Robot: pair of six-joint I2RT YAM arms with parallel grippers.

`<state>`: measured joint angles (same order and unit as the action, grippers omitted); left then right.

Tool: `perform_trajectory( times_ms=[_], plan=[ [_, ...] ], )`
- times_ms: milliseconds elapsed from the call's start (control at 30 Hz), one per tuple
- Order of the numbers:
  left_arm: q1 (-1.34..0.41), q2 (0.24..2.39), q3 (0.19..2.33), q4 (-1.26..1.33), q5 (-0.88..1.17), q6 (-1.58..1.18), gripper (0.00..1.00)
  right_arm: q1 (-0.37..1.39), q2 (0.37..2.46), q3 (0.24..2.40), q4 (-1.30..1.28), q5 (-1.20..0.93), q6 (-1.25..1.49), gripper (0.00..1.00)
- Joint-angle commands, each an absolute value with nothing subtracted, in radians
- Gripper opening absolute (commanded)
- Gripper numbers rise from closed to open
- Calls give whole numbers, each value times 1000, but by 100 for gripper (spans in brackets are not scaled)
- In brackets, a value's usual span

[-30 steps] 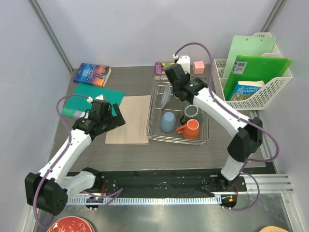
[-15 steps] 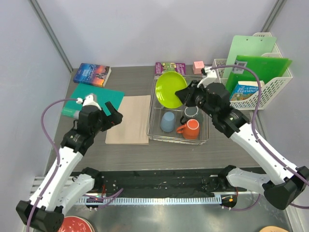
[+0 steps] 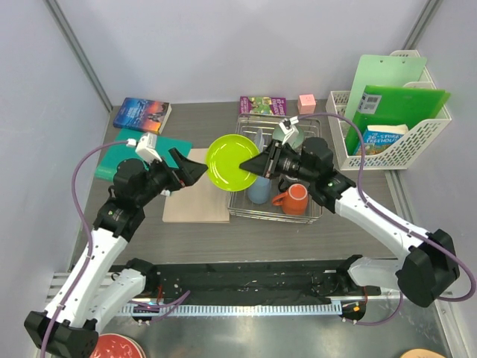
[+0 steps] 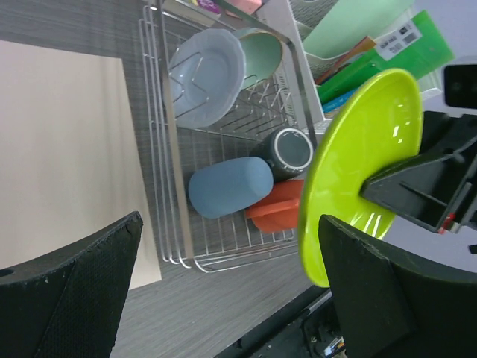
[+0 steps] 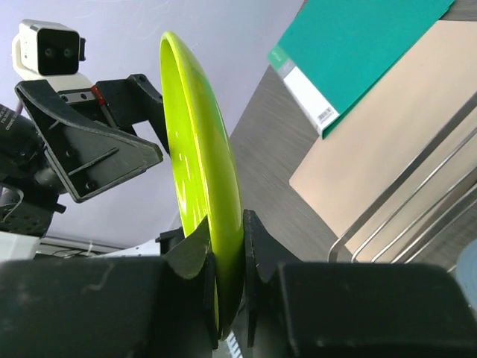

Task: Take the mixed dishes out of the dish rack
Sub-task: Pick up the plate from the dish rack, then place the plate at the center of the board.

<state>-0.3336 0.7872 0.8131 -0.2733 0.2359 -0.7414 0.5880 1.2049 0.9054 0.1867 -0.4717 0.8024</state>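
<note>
pinching the lime-green plate [image 3: 231, 160] by its rim, my right gripper [image 3: 258, 165] holds it over the dish rack [image 3: 276, 217]. my left gripper [image 3: 190, 168] gapes empty.

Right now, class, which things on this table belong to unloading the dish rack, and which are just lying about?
Job: dish rack, lime-green plate in the right gripper, white plate, sage-green bowl, light blue cup, orange mug, dark mug.
Lying about: blue book, purple book, teal folder, tan board, pink cube, white file basket.

White arm links [image 3: 93, 253], black joints [image 3: 123, 195], purple cables [image 3: 74, 183].
</note>
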Motion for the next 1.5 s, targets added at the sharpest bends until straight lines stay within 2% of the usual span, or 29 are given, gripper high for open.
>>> perform_trajectory(
  times_ms=[0,200,300,333,400,433,500,533,633,667,767,800,867,1067,1167,1267,1467],
  plan=[
    [-336,782,808,-155,317,-768,100,601,1215,914,353,-541,870,1],
    [-336,787,782,-104,350,-799,100,627,1272,923,423,-560,905,1],
    [-336,799,764,-74,380,-811,92,655,1308,942,448,-571,919,1],
    [-336,801,761,-60,396,-813,81,663,1318,951,448,-571,919,1],
    [-336,802,755,-55,397,-811,68,676,1336,957,440,-571,911,1],
    [-336,802,755,-55,394,-807,53,678,1338,959,434,-569,907,1],
    [-336,799,755,-61,393,-799,40,680,1336,962,411,-561,890,1],
    [-336,801,756,-67,387,-793,26,683,1332,962,400,-557,881,1],
    [-336,813,771,-109,348,-785,0,684,1321,968,338,-532,839,2],
    [-336,818,779,-123,333,-785,0,684,1318,972,298,-522,827,6],
    [-336,853,813,-172,298,-773,0,684,1293,985,182,-447,763,57],
    [-336,862,824,-185,266,-772,0,686,1278,991,140,-416,738,82],
    [-336,885,854,-218,229,-770,0,684,1255,1014,22,-314,671,99],
    [-288,994,952,-270,54,-788,0,684,1105,1022,-170,34,546,100],
    [-208,1055,994,-299,-32,-813,0,684,1031,1003,-210,124,503,100],
    [-54,1136,1020,-292,-17,-886,0,684,973,974,-238,155,482,100],
    [110,1331,1049,-264,-49,-965,0,684,911,930,-293,205,443,100]
  ],
)
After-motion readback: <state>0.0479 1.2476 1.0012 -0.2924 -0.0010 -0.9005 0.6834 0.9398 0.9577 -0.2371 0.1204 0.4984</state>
